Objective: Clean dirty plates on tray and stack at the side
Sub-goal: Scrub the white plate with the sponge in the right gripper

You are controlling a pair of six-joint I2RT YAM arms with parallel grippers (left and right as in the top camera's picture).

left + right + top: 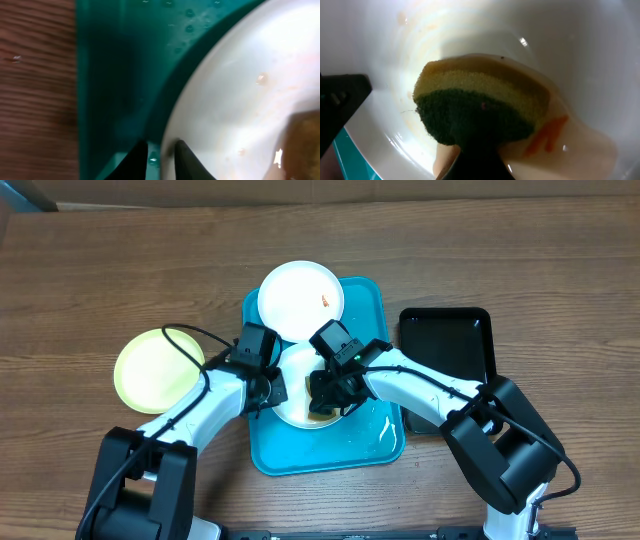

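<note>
A white plate (pixel 291 402) lies in the middle of the turquoise tray (pixel 330 452). My left gripper (pixel 262 388) is closing on its left rim; in the left wrist view the fingers (pixel 161 159) straddle the plate's edge (pixel 235 85). My right gripper (pixel 328 394) is shut on a yellow-and-green sponge (pixel 480 105) and presses it onto this plate (pixel 470 30), next to an orange-red smear (pixel 547 136) in soapy water. A second white plate (pixel 298 300) with an orange smear lies at the tray's far end. The plate with the yellow-green rim (pixel 155 370) lies on the table to the left.
A smaller glossy black tray (pixel 450 345) lies right of the turquoise tray. Water drops wet the tray's front right corner (pixel 385 435). Brown wooden table (pixel 100 270) all round. The sponge's edge shows in the left wrist view (pixel 302 145).
</note>
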